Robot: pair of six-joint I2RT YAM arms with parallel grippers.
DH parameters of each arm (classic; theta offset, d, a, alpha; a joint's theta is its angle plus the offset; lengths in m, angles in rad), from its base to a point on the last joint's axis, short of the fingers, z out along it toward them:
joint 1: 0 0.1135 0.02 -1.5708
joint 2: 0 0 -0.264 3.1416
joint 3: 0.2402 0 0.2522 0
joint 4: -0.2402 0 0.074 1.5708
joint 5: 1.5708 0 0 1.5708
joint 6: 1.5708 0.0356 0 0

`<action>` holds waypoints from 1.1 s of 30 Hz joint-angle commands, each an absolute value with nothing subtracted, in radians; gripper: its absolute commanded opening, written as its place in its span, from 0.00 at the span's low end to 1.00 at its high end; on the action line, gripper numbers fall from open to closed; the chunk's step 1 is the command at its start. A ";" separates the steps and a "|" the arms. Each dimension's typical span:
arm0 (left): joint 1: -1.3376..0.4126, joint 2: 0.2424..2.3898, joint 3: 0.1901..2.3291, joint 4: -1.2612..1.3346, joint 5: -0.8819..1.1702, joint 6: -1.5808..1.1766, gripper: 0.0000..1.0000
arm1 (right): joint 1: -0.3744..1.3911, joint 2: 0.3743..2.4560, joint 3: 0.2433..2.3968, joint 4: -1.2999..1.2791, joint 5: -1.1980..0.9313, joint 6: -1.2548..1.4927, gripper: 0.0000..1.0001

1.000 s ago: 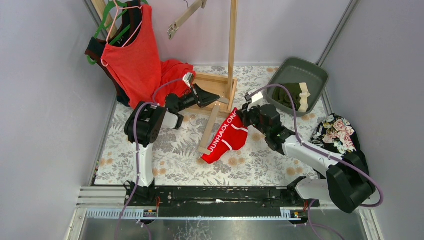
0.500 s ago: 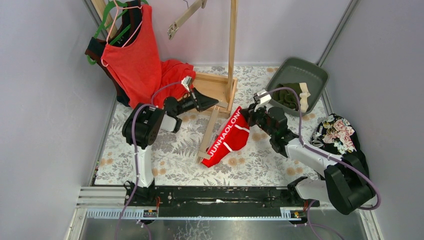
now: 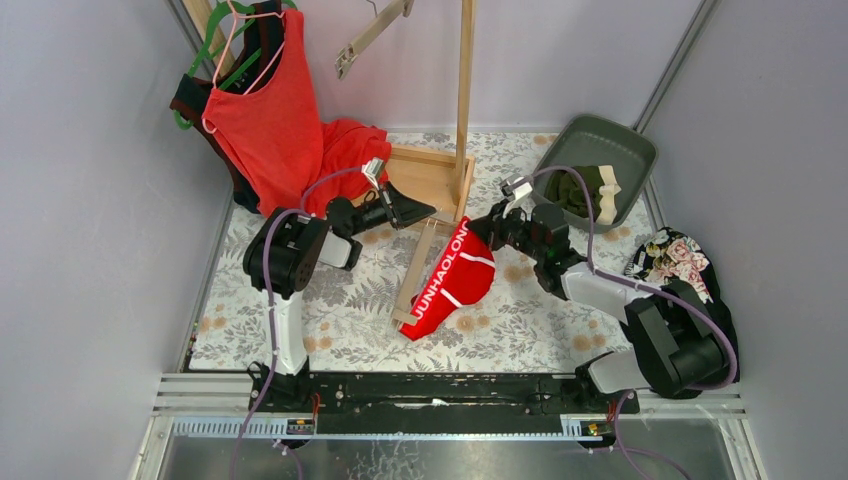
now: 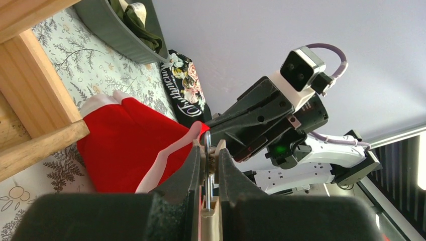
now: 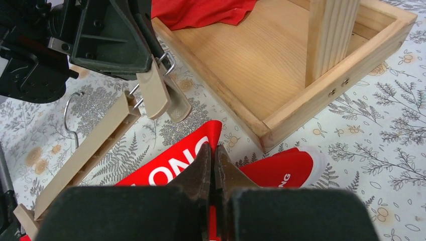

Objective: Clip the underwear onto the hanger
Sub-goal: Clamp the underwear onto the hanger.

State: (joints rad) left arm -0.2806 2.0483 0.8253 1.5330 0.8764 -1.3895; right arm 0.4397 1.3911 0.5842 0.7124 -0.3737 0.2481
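Two briefs in view. Near the middle of the table: red briefs [image 3: 450, 280], far waistband corner pinched tight by right gripper [image 3: 484, 226]. Just left of them: tan hanger [image 3: 415, 270], its far clip [image 5: 160, 93] clamped by left gripper [image 3: 426, 212]. Far right: olive briefs [image 3: 578, 190] inside grey bin [image 3: 640, 150].

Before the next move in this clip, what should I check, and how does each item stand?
1. The left gripper shut on the hanger clip: ok.
2. Clip mouth spread open: ok, seen from the right wrist.
3. The right gripper shut on the red briefs at the waistband: ok.
4. Waistband edge inside the clip mouth: not ok, it lies just short of it.
5. The olive briefs clipped: not ok, they lie in the grey bin.
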 commanded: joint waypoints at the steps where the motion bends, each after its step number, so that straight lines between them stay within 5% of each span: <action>1: -0.285 2.033 0.810 1.611 0.923 -1.370 0.00 | 0.417 1.418 0.652 0.837 -0.432 0.278 0.00; 33: -0.304 2.062 0.821 1.609 0.946 -1.347 0.00 | 0.399 1.505 0.769 0.833 -0.518 0.306 0.00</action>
